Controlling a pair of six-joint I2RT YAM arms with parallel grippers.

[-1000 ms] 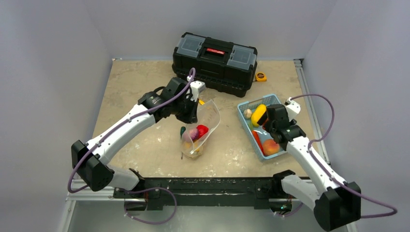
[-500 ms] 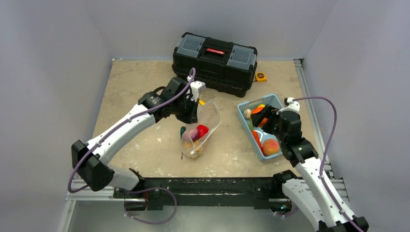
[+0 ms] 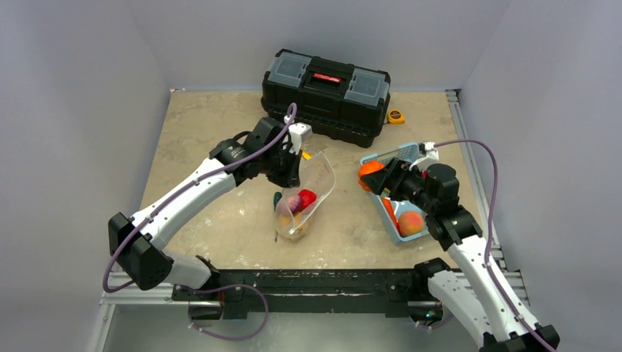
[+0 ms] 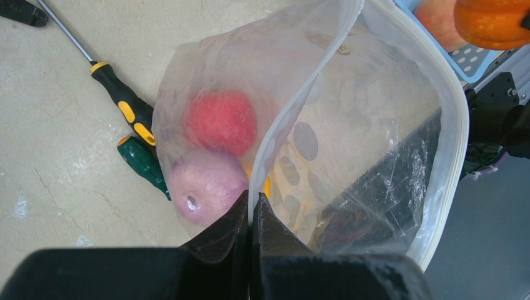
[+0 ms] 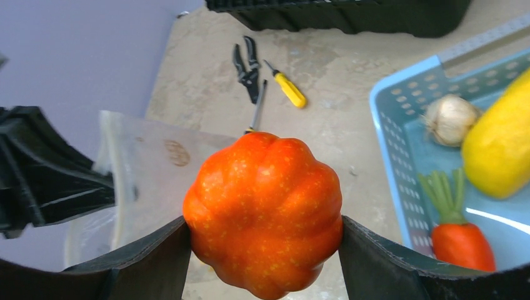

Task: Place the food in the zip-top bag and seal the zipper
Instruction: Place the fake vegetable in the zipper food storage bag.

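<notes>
My left gripper (image 3: 292, 167) (image 4: 252, 206) is shut on the rim of the clear dotted zip-top bag (image 3: 312, 189) (image 4: 350, 125) and holds its mouth open above the table. Its zipper (image 4: 453, 119) runs along the open rim. Inside lie a red fruit (image 4: 220, 122) and a purple one (image 4: 203, 187). My right gripper (image 3: 375, 178) (image 5: 265, 240) is shut on an orange ribbed pumpkin (image 3: 369, 172) (image 5: 264, 212), held in the air between the basket and the bag. A carrot (image 5: 453, 240), a yellow fruit (image 5: 500, 147), a garlic bulb (image 5: 449, 119) and a peach (image 3: 410, 222) lie in the basket.
The light blue basket (image 3: 375, 199) stands at the right. A black toolbox (image 3: 326, 94) stands at the back, with a yellow tape measure (image 3: 396, 116) beside it. Yellow-handled (image 4: 125, 109) and green-handled (image 4: 142, 164) screwdrivers lie beside the bag. Pliers (image 5: 248, 65) and another yellow screwdriver (image 5: 286, 86) lie beyond.
My right gripper has lifted the orange pumpkin out of the basket and carried it left toward the bag. The left arm and the bag have not moved.
</notes>
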